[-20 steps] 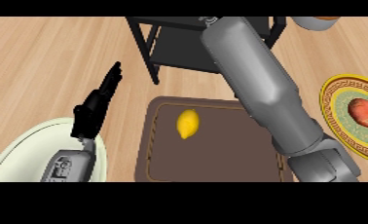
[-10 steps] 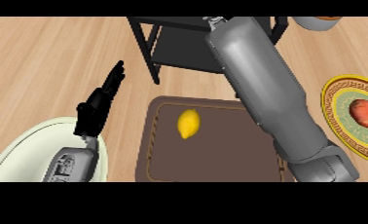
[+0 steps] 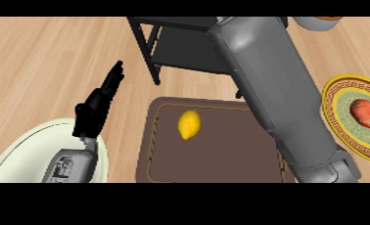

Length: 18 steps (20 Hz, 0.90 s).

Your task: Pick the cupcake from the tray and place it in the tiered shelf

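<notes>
Grey right forearm [image 3: 278, 97] is stretching over the tray [image 3: 217, 163] into the tiered shelf [image 3: 184, 43]; its hand and the cupcake are hidden, so grip cannot be told. Release low on a shelf level. Left hand [image 3: 98, 104] is resting open beside the tray.

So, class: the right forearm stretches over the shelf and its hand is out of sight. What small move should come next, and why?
Probably draw the right arm back from the tiered shelf. It reaches across the tray into the shelf; no cupcake shows, only a yellow item. The left hand rests open.
</notes>
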### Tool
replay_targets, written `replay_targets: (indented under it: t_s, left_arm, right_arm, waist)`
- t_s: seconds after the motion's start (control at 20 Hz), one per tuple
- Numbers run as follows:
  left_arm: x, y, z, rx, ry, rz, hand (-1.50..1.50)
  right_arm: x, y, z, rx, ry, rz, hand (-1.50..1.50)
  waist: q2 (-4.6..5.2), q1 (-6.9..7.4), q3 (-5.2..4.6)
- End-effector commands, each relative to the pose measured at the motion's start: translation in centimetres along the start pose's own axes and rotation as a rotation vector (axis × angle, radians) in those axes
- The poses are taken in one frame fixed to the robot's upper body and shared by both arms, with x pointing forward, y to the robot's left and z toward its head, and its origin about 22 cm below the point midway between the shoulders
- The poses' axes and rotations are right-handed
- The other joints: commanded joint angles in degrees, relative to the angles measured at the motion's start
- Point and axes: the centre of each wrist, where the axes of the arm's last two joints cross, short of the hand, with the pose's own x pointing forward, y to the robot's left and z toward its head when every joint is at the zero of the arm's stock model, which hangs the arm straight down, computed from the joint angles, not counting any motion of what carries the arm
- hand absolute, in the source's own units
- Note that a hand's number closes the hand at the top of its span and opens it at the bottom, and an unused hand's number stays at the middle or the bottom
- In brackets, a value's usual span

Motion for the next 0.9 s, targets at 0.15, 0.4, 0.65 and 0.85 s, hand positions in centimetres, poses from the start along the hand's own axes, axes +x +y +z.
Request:
replay_targets:
  t_s: [0.15, 0.4, 0.65, 0.85]
  left_arm:
    - [-0.3, 0.6, 0.5, 0.027, 0.029, 0.007, 0.0]
    - [-1.7, 2.1, 1.0, 0.041, 0.046, -0.008, 0.0]
    - [-2.2, 1.8, 1.7, 0.042, 0.061, 0.019, 0.0]
    - [-1.7, 1.7, 1.6, 0.081, 0.066, 0.011, 0.0]
  right_arm:
    - [2.9, -5.3, -3.3, -0.169, 0.271, -0.181, -1.5]
    - [0.7, -8.7, -4.4, -0.153, 0.412, -0.152, -1.5]
    - [-2.9, -11.1, -3.6, -0.099, 0.464, -0.059, -1.5]
    - [-4.9, -14.2, -3.4, -0.07, 0.444, -0.022, -1.5]
  waist:
    - [-0.86, -1.84, 0.02]
    - [-1.46, -3.34, 0.05]
    - [-1.7, -4.32, 0.06]
    - [-2.26, -6.17, 0.12]
